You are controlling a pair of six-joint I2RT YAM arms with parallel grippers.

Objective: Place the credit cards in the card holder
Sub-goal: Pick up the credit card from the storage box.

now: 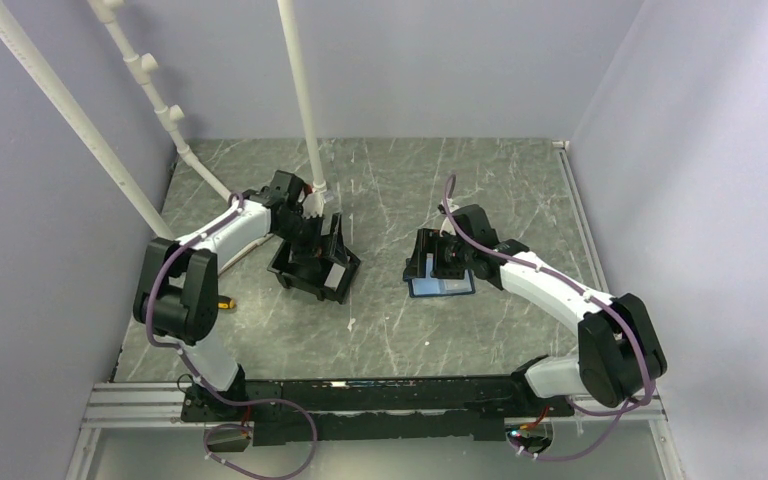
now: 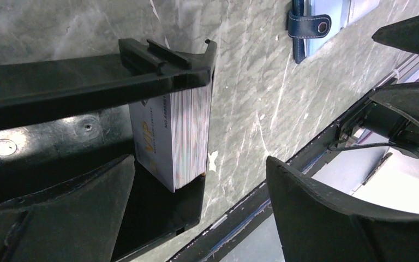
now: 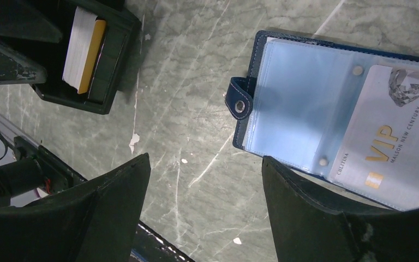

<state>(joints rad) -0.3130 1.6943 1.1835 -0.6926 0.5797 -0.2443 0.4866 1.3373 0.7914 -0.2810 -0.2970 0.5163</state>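
Hovering, jaws apart: L gripper [image 2: 201, 161] over bin [image 3: 113, 63], R gripper [image 3: 204, 158] over card holder [image 3: 300, 98].

Stacked credit cards [image 2: 172, 139] upright in black bin [image 2: 60, 82], card holder [image 2: 310, 24] beyond

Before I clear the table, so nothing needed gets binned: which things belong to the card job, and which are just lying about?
Job: stack of credit cards, upright in the black bin; open card holder, a VIP card already in its sleeve.
Lying about: white pipes; small orange object beside the left arm.
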